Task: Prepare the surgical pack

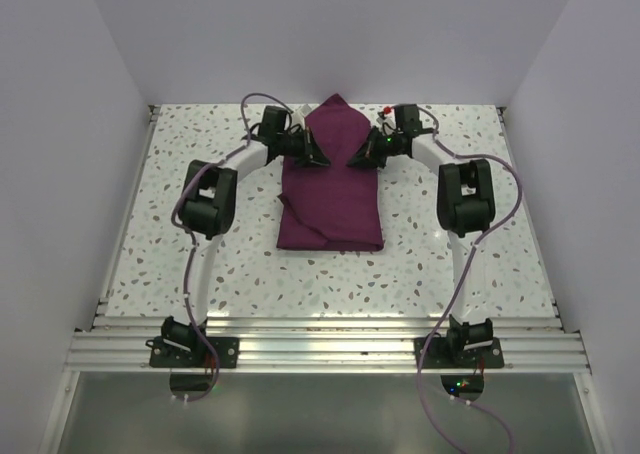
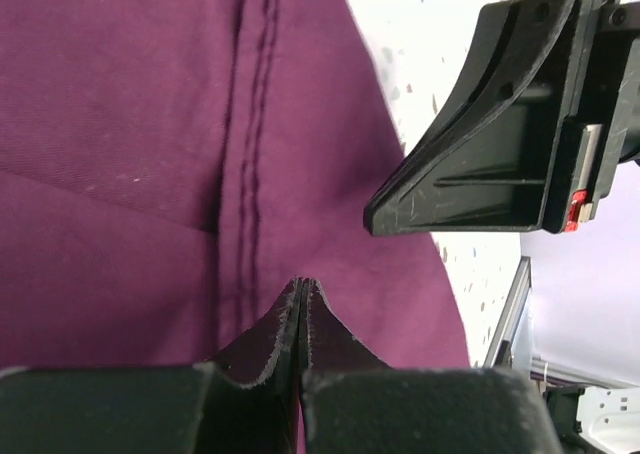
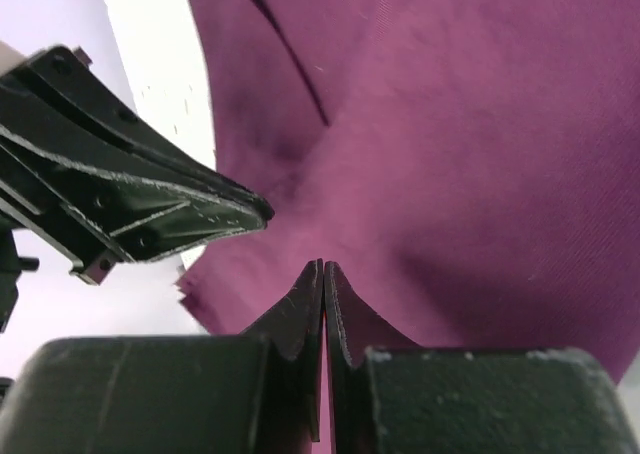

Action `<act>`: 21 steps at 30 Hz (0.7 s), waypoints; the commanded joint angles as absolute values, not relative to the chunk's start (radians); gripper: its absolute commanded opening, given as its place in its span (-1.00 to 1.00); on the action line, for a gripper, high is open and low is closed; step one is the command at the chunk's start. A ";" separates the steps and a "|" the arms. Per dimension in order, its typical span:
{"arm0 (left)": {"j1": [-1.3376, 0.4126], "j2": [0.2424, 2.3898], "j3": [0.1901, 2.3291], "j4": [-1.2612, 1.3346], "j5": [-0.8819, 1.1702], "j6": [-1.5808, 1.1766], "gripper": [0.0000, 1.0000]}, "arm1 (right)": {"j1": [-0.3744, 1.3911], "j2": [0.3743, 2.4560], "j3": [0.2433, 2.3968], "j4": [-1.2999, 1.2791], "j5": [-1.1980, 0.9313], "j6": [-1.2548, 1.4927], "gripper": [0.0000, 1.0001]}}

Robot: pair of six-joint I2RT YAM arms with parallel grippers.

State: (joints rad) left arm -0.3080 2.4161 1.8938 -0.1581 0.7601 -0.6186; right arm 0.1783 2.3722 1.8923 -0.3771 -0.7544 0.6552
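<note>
Lying centred on a speckled white table (image 1: 150, 264), the surgical pack (image 1: 335, 209) is a folded maroon cloth bundle, long axis running twelve to six o'clock, far end tapering to a soft point. Both claws nearly meet over the pack's middle, equally near: left gripper (image 1: 320, 160) on the ten o'clock side, right gripper (image 1: 354, 160) on the two. Each has its jaws pressed together; whether fabric is pinched between cannot be told. Matte woven cloth, one stitched seam (image 2: 250, 124), soft creases.
</note>
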 commanded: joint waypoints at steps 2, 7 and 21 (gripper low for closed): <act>-0.267 2.459 1.931 -0.170 0.815 -0.600 -1.00 | 0.175 2.440 1.867 -0.380 -0.815 0.631 -0.96; -0.241 2.586 2.014 -0.313 0.821 -0.523 -1.00 | 0.170 2.528 1.896 -0.384 -0.785 0.617 -0.96; -0.218 2.419 2.031 -0.327 0.766 -0.424 -0.99 | 0.146 2.382 1.944 -0.385 -0.834 0.613 -0.95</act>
